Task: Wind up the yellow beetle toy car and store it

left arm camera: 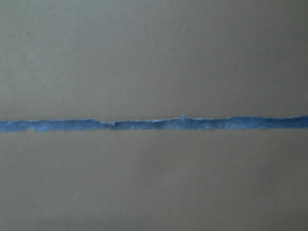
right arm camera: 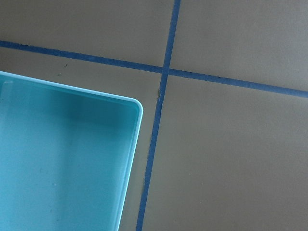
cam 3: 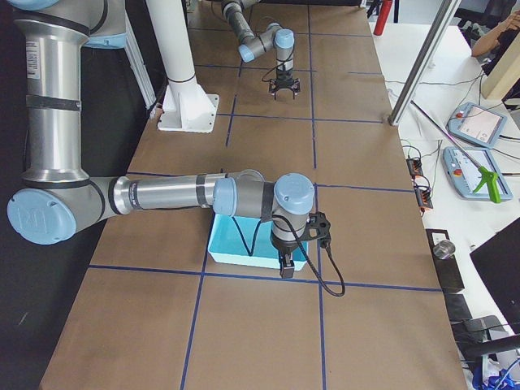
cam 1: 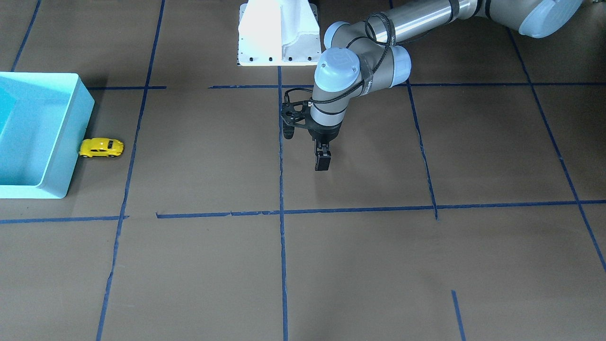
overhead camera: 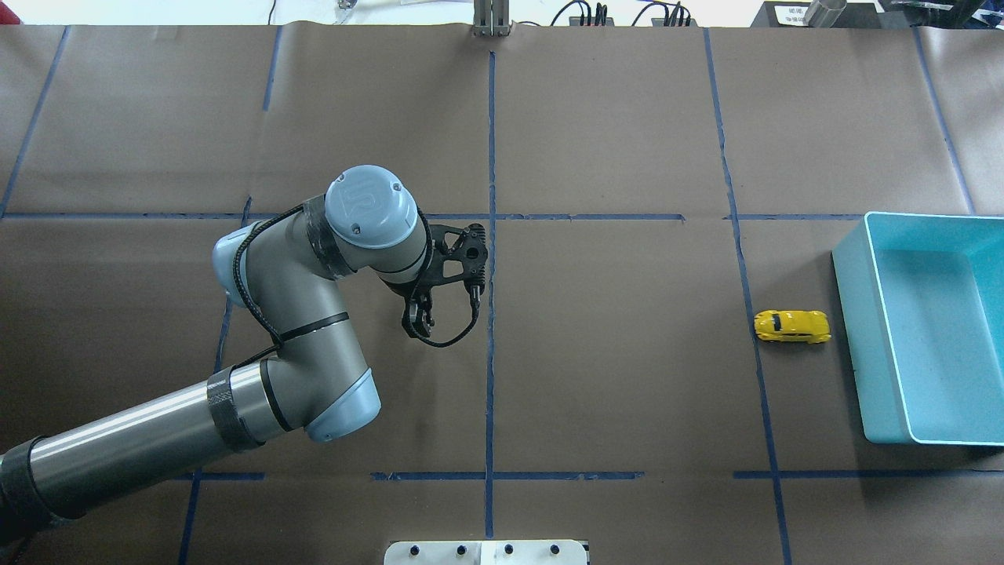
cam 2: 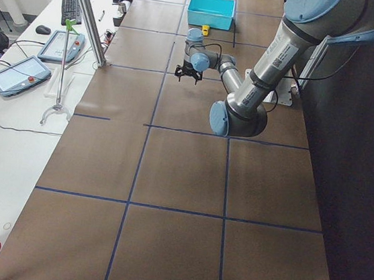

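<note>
The yellow beetle toy car (overhead camera: 792, 326) stands on its wheels on the brown paper, close beside the long wall of the turquoise bin (overhead camera: 851, 314); both also show in the front view, the car (cam 1: 101, 147) next to the bin (cam 1: 71, 137). My left gripper (overhead camera: 416, 320) hangs point-down near the table's middle, far from the car, its fingers (cam 1: 323, 162) wide open and empty. My right gripper (cam 3: 286, 264) shows only in the exterior right view, over the bin's (cam 3: 236, 252) near corner; I cannot tell whether it is open. The right wrist view shows that empty bin corner (right arm camera: 72, 168).
The white robot base mount (cam 1: 279, 33) stands at the table's robot side. Blue tape lines (left arm camera: 154, 123) cross the brown paper. A metal post (cam 2: 86, 14) and operator tablets (cam 2: 19, 73) stand beside the table.
</note>
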{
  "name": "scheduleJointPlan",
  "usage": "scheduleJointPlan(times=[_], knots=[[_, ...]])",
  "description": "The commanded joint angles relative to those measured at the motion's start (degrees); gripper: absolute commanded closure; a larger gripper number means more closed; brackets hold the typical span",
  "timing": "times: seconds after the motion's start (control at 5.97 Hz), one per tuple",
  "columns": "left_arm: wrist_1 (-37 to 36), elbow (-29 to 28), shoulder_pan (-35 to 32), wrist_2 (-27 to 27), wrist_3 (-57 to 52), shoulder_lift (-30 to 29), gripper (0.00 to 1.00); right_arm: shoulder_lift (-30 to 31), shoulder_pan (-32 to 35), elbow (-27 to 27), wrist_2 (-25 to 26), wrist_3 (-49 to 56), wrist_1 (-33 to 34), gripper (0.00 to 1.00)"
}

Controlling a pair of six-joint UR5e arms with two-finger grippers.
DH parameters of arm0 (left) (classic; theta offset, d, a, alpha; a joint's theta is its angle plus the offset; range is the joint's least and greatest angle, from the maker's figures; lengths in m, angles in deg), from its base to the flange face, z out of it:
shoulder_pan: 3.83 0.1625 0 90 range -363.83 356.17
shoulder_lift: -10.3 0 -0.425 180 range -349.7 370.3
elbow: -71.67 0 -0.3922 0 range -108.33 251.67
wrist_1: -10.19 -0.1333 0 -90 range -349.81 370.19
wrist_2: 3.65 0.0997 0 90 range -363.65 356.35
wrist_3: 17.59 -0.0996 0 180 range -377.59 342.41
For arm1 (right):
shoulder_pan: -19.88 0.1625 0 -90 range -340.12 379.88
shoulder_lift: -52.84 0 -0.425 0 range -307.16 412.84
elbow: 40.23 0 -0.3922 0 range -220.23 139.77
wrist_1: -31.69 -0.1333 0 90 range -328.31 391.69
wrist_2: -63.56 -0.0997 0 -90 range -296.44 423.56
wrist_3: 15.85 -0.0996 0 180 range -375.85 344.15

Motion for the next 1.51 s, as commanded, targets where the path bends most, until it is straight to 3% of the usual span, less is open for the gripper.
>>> scheduleJointPlan(times=[0.0,0.17,0.5,1.01,1.34], knots=[[-2.14,0.05,-0.92,0.07,0.32,0.07,0.00,-0.03,0.00,-0.06,0.00,0.00,0.00,0.00],[-4.41,1.18,-3.80,0.07,0.41,0.42,0.00,-0.21,0.00,-0.06,0.00,0.00,0.00,0.00],[-8.89,8.53,-10.92,-0.19,1.64,6.71,0.00,-0.30,0.00,0.03,0.00,0.09,0.00,0.00],[-15.23,9.72,-24.36,-10.64,1.73,12.97,0.00,-1.00,-1.14,-2.68,0.17,0.09,-0.09,0.00],[-14.63,13.48,-27.97,-15.10,1.73,22.78,0.00,-1.00,-2.90,-6.12,0.18,0.17,-0.09,0.00]])
